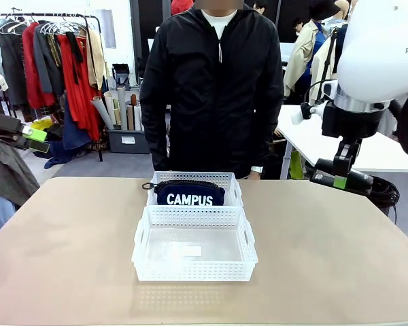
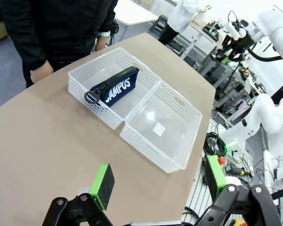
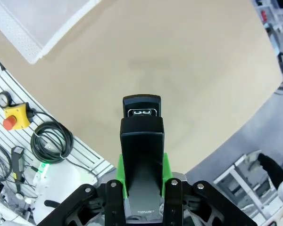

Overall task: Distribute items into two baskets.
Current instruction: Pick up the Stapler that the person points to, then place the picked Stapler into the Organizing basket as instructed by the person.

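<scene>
Two white baskets sat one behind the other in the middle of the tan table, their long walls touching. The far basket, nearer the person, held the navy pouch, which lay along it with its white "CAMPUS" lettering facing the robot's side and its zip pull hanging over the left end. The near basket held neither item; there was just a small pale label on its floor.

The right hand hung above the table's far right edge, well apart from both baskets. Its green pads were clamped on the black stapler, which stuck out past the fingertips with its nose pointing down toward bare tabletop in the right wrist view.

The left hand was off by the table's left side, raised, with its two green-padded fingers spread wide apart and nothing between them. From its wrist view, both baskets lay well ahead of it.

The person in a black jacket stood at the far side right behind the pouch's basket, arms down, one hand near the table edge.
</scene>
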Action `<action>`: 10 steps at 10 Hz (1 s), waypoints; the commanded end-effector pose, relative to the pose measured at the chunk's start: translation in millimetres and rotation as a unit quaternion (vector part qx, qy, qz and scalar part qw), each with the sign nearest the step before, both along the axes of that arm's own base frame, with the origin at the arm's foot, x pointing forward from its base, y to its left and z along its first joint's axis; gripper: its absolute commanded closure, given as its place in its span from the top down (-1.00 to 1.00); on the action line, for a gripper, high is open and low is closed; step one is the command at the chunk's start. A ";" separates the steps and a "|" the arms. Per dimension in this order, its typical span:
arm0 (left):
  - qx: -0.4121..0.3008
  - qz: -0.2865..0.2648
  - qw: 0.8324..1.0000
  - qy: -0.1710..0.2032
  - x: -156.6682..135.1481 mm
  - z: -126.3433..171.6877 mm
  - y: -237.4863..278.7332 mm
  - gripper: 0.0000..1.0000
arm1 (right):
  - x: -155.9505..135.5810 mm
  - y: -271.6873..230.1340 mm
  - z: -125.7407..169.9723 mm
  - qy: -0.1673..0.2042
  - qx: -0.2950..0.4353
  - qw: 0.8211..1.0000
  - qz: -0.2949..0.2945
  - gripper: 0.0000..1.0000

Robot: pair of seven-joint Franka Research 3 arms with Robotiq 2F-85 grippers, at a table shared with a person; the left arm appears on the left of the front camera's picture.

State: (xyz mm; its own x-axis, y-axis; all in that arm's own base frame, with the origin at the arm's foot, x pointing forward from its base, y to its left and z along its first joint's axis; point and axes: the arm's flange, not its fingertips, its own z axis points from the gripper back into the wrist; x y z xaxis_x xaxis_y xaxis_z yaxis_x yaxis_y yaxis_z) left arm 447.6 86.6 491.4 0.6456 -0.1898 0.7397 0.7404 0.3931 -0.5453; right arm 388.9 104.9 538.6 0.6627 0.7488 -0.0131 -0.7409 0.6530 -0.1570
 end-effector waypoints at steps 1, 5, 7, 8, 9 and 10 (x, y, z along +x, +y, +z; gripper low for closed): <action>0.000 0.001 1.000 -0.001 -1.9 1.0 0.1 1.00 | 3.2 2.5 11.2 -0.002 0.031 0.999 0.020 -1.00; 0.000 0.001 1.000 -0.001 -1.9 1.0 0.1 1.00 | 1.2 -1.3 3.2 -0.001 0.009 1.000 0.001 -1.00; 0.000 0.001 1.000 -0.001 -1.9 1.0 0.1 1.00 | 1.2 -1.3 3.2 -0.001 0.009 1.000 0.001 -1.00; 0.000 0.001 1.000 -0.001 -1.9 1.0 0.1 1.00 | 1.2 -1.3 3.2 -0.001 0.009 1.000 0.001 -1.00; 0.000 0.001 1.000 -0.001 -1.9 1.0 0.1 1.00 | 1.2 -1.3 3.2 -0.001 0.009 1.000 0.001 -1.00; 0.000 0.001 1.000 -0.001 -1.9 1.0 0.1 1.00 | 1.2 -1.3 3.2 -0.001 0.009 1.000 0.001 -1.00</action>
State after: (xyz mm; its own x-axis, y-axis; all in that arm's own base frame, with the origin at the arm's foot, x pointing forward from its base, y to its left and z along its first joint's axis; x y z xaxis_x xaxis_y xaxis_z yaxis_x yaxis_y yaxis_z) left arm 447.6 86.6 491.4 0.6456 -0.1898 0.7397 0.7404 0.3931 -0.5453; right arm 390.9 105.7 542.5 0.6578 0.7532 -0.0010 -0.7452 0.6507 -0.1457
